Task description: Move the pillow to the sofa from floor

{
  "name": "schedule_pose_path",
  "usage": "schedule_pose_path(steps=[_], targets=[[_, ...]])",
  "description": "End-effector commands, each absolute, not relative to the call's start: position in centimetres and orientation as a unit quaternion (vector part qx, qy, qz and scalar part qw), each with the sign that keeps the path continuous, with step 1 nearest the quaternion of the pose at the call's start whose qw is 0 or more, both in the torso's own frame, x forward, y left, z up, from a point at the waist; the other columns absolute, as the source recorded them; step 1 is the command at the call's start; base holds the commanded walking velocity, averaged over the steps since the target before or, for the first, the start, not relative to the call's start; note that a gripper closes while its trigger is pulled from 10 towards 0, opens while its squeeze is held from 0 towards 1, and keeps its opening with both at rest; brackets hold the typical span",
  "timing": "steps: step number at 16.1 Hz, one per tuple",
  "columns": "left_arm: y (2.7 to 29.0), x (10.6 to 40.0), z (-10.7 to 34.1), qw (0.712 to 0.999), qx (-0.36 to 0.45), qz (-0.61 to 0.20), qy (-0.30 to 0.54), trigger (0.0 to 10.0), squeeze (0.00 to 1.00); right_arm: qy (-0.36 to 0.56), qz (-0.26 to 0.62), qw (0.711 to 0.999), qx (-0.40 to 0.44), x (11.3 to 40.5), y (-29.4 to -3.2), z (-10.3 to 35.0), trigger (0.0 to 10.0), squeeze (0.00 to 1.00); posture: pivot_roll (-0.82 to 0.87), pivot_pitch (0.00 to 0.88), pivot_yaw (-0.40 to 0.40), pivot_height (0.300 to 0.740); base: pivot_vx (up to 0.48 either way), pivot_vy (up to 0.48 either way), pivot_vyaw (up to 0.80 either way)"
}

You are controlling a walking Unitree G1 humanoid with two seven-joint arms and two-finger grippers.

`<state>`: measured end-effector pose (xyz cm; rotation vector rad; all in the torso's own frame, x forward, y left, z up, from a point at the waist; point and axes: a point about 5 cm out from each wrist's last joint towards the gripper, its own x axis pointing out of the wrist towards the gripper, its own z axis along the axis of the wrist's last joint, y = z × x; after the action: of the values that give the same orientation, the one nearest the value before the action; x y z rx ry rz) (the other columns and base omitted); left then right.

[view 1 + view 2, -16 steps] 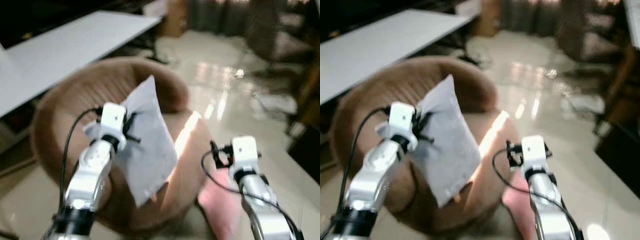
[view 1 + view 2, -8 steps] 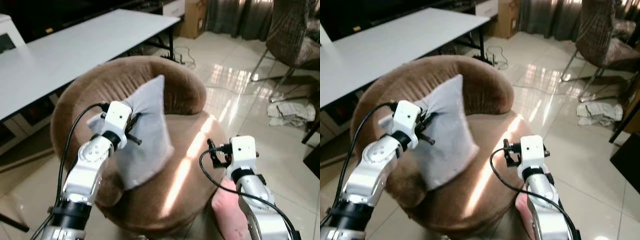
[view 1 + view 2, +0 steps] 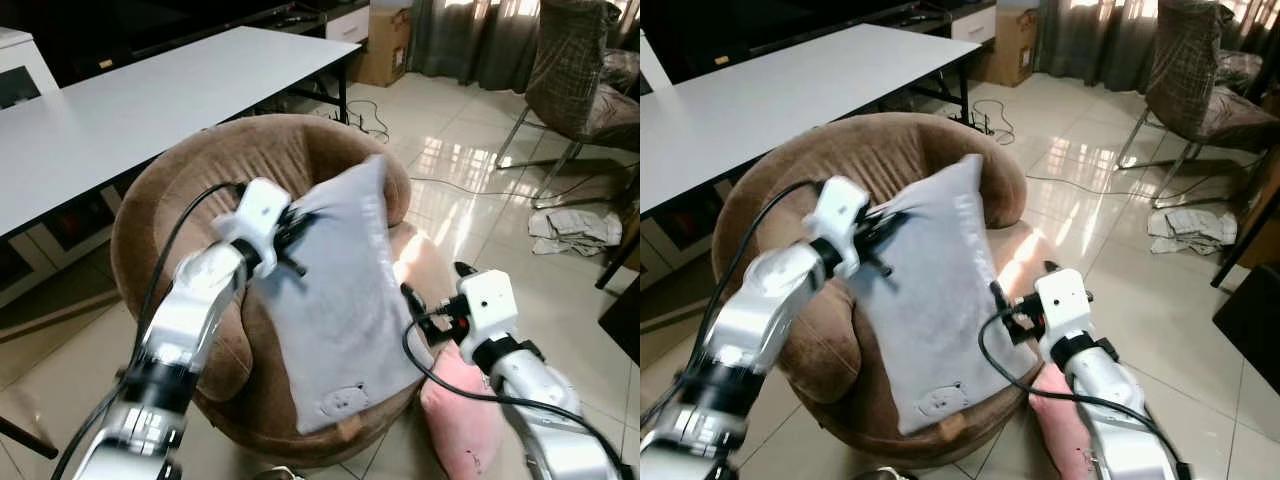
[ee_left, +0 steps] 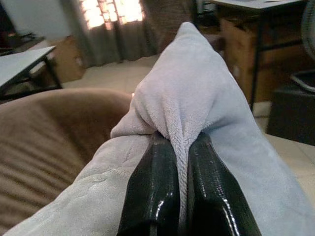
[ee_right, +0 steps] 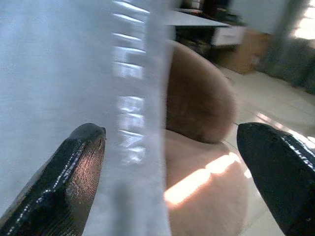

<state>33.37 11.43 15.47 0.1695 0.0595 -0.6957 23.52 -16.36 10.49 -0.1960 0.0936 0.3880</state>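
A grey pillow (image 3: 345, 300) hangs over the seat of a round brown sofa chair (image 3: 180, 190), its lower edge short of the chair's front rim. My left gripper (image 3: 290, 225) is shut on the pillow's upper corner; in the left wrist view the two black fingers (image 4: 152, 196) pinch a fold of grey cloth (image 4: 189, 98). My right gripper (image 3: 425, 310) stands open at the pillow's right edge, and in the right wrist view the pillow's side (image 5: 88, 98) lies between its spread fingertips (image 5: 74, 167).
A pink pillow (image 3: 462, 415) lies on the glossy tiled floor beside the chair, under my right arm. A long white table (image 3: 120, 100) runs along the left. A checked chair (image 3: 580, 70) and crumpled papers (image 3: 575, 228) are at the far right.
My left arm has swung the grey pillow right and forward over the seat. The right gripper has come up to the pillow's edge. The camera has also shifted.
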Motion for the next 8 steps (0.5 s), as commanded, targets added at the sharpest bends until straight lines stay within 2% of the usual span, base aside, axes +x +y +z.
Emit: schedule_pose_path(steps=[1,2,6,8], targets=[[11.4,33.7,16.0,0.934,0.087,-0.345,0.028,10.0,0.0,0.047,0.211,0.972,-0.089,23.3,-16.0,10.8,10.0,0.0,-0.07,0.034,0.099,0.74,0.0,0.0,0.0],[10.9,35.4,15.1,0.933,0.126,-0.329,0.07,10.0,0.0,0.078,0.279,0.951,-0.11,22.2,-16.4,10.7,10.0,0.0,-0.08,0.039,0.1,0.74,0.0,0.0,0.0],[10.3,36.9,12.4,0.936,0.14,-0.287,0.15,10.0,0.0,0.1,0.302,0.942,-0.112,21.2,-16.8,10.6,10.0,0.0,-0.1,0.064,0.102,0.74,0.0,0.0,0.0],[10.6,37.2,10.8,0.942,0.147,-0.237,0.188,10.0,0.0,0.106,0.311,0.938,-0.109,20.8,-16.5,10.6,10.0,0.0,-0.11,0.082,0.102,0.74,0.0,0.0,0.0]])
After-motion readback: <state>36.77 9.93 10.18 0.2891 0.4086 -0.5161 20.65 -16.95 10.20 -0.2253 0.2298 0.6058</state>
